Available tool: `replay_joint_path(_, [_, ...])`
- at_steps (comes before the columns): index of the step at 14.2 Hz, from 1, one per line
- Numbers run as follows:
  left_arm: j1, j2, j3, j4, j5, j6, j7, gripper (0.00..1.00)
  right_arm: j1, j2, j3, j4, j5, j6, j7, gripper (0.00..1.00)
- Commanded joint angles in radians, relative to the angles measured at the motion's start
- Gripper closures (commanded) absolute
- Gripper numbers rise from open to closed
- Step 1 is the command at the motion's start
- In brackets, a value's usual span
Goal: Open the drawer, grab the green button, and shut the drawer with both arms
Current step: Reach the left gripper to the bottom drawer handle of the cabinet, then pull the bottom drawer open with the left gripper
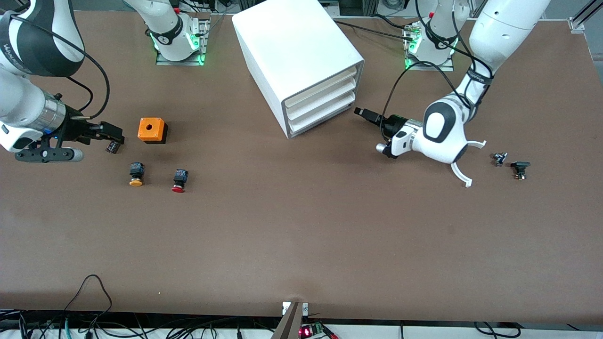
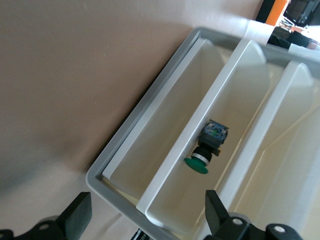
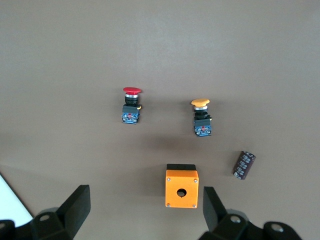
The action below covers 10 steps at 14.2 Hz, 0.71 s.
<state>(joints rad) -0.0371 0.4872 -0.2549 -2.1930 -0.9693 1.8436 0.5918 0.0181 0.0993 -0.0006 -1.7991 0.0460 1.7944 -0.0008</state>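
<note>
Brown table w/ cabinet (image 1: 301, 61); green-capped button (image 2: 207, 147), black-blue body.

You count three push buttons — one green-capped button (image 2: 206, 147) lying in a drawer, one red-capped button (image 1: 179, 180), one yellow-capped button (image 1: 136, 174). You see one cabinet (image 1: 301, 61) with three drawers, one orange box (image 1: 152, 130), one dark cylinder (image 3: 243, 165), and two small black parts (image 1: 511, 165) — plus two arms.

matt brown table (image 1: 301, 235), glossy white cabinet (image 1: 292, 47) — seemingly plastic
</note>
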Motion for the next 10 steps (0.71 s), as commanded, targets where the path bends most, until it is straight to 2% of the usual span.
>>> replay_joint_path(1, [-0.029, 0.017, -0.009, -0.022, -0.048, 0.020, 0.066, 0.00, -0.003, 0.013, 0.002, -0.002, 0.018, 0.005, 0.028, 0.00])
replay_joint_path(4, [-0.066, 0.034, -0.023, -0.034, -0.107, 0.020, 0.065, 0.01, -0.004, 0.017, 0.002, 0.000, 0.022, 0.009, 0.018, 0.00])
replay_joint_path(5, [-0.067, 0.045, -0.036, -0.037, -0.120, 0.025, 0.065, 0.03, -0.004, 0.017, 0.002, 0.000, 0.022, 0.010, 0.018, 0.00])
replay_joint_path(7, [-0.081, 0.051, -0.050, -0.048, -0.120, 0.069, 0.065, 0.23, -0.004, 0.019, 0.002, 0.000, 0.014, 0.010, 0.018, 0.00])
replay_joint_path(8, [-0.083, 0.054, -0.053, -0.051, -0.120, 0.089, 0.065, 0.42, -0.004, 0.020, 0.002, 0.001, 0.014, 0.010, 0.013, 0.00])
replay_joint_path(9, [-0.089, 0.059, -0.058, -0.056, -0.120, 0.097, 0.065, 0.78, -0.004, 0.023, 0.002, 0.001, 0.014, 0.016, -0.007, 0.00])
replay_joint_path(10, [-0.090, 0.059, -0.058, -0.056, -0.120, 0.098, 0.060, 1.00, -0.003, 0.025, 0.002, 0.001, 0.008, 0.016, -0.030, 0.00])
